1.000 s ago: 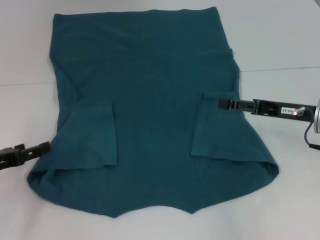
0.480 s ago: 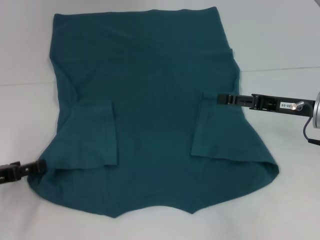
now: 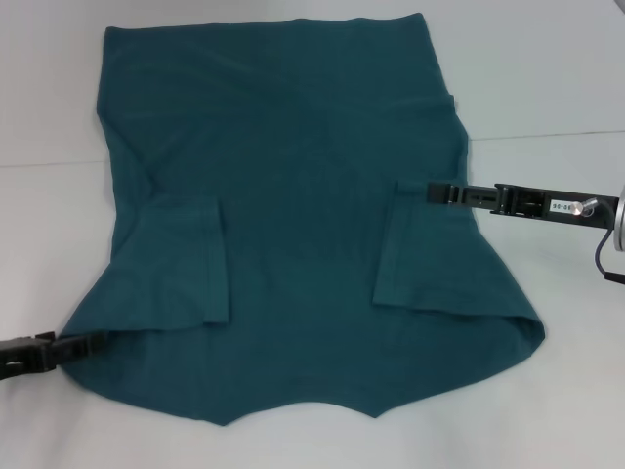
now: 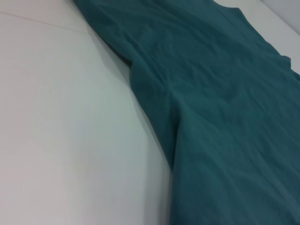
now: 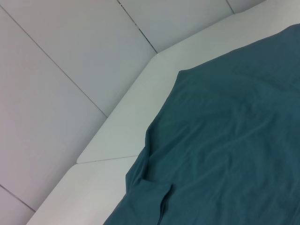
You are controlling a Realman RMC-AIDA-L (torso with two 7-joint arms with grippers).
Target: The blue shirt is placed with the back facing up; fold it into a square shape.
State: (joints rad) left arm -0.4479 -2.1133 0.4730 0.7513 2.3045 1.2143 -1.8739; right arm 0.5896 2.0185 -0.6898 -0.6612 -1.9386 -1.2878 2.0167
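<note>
The blue shirt [image 3: 303,215] lies flat on the white table, plain side up, with both sleeves folded inward onto the body. My left gripper [image 3: 90,342] is low at the shirt's near left corner, touching the cloth edge. My right gripper [image 3: 431,192] reaches in from the right and hovers over the top corner of the folded right sleeve [image 3: 415,244]. The left wrist view shows the shirt [image 4: 225,93] and its left edge. The right wrist view shows the shirt [image 5: 225,140] with its far corner.
The white table [image 3: 547,88] extends on both sides of the shirt, with a seam line across it. In the right wrist view its far edge [image 5: 122,117] meets a panelled wall. The shirt's hem lies near the far edge.
My left gripper has slid nearer along the shirt's left edge, a short way down to the near left corner. The right gripper has hardly moved. The shirt lies as before.
</note>
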